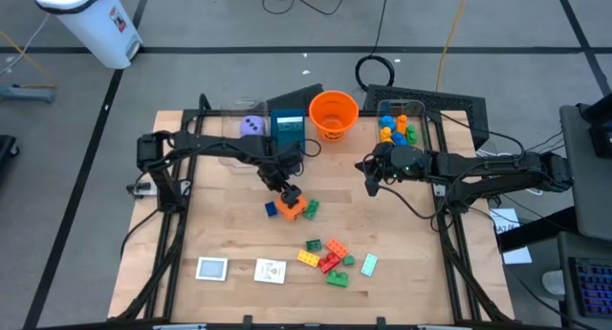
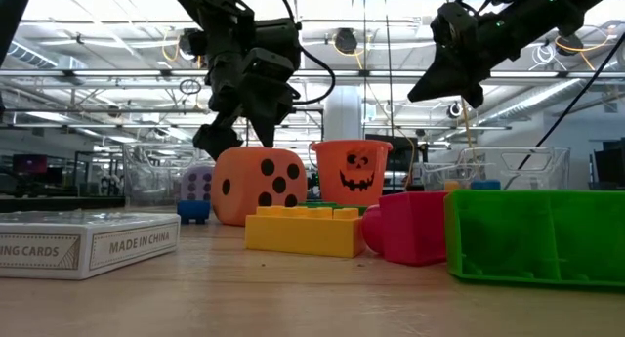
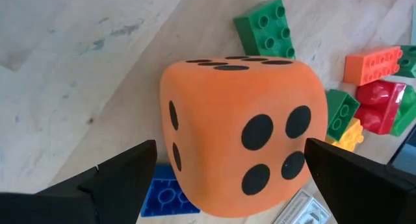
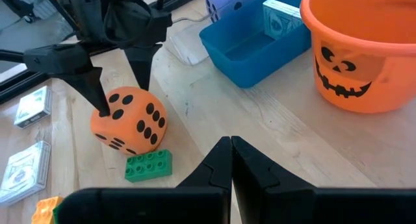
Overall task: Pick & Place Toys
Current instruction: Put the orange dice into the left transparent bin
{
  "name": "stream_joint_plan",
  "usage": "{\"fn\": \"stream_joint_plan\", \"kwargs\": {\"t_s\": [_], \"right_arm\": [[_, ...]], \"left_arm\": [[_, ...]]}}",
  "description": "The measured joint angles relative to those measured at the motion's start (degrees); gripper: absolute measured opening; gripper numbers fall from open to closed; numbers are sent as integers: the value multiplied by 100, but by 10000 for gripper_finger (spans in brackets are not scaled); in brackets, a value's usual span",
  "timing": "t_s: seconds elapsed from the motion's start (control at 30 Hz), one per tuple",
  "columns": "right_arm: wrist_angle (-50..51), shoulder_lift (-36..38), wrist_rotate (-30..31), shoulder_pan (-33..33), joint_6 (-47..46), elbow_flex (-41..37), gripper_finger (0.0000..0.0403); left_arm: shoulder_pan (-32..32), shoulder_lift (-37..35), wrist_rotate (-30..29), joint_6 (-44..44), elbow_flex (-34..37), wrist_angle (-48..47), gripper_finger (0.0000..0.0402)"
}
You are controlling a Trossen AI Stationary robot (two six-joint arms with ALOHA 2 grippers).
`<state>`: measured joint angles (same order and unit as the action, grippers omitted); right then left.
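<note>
An orange die [image 3: 240, 133] with black dots rests on its bottom face on the wooden table [image 1: 220, 206], left of centre. My left gripper [image 1: 289, 196] is open and slants down over the die, one finger [image 3: 123, 178] on each side of it, near its top. A blue brick [image 3: 162, 198] and a green brick [image 4: 148, 165] lie beside the die. More bricks [image 1: 325, 255] lie in a pile nearer the front edge. My right gripper [image 1: 370, 180] hangs shut above the table right of centre, holding nothing. My left gripper's open fingers [image 4: 97, 94] stand at two opposite sides of the orange die, coming from above at a slant. Whether they touch the die I cannot tell.
At the back stand an orange pumpkin-face bucket [image 1: 334, 113], a teal box [image 4: 253, 42], a clear bin with a purple die [image 1: 251, 125] and a clear bin of bricks [image 1: 399, 127]. Two white card packs [image 1: 211, 269] [image 1: 271, 271] lie near the front edge.
</note>
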<state>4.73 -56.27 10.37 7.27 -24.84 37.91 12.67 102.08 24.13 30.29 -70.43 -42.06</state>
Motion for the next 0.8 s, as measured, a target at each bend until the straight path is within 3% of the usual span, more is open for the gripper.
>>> {"fn": "stream_joint_plan", "kwargs": {"t_s": [0.4, 0.8], "right_arm": [[2, 0, 4, 2, -39, 0, 0], [2, 0, 6, 2, -42, 0, 0]], "left_arm": [[-234, -13, -672, -79, -7, 35, 399], [-242, -4, -485, 154, -6, 39, 399]]}}
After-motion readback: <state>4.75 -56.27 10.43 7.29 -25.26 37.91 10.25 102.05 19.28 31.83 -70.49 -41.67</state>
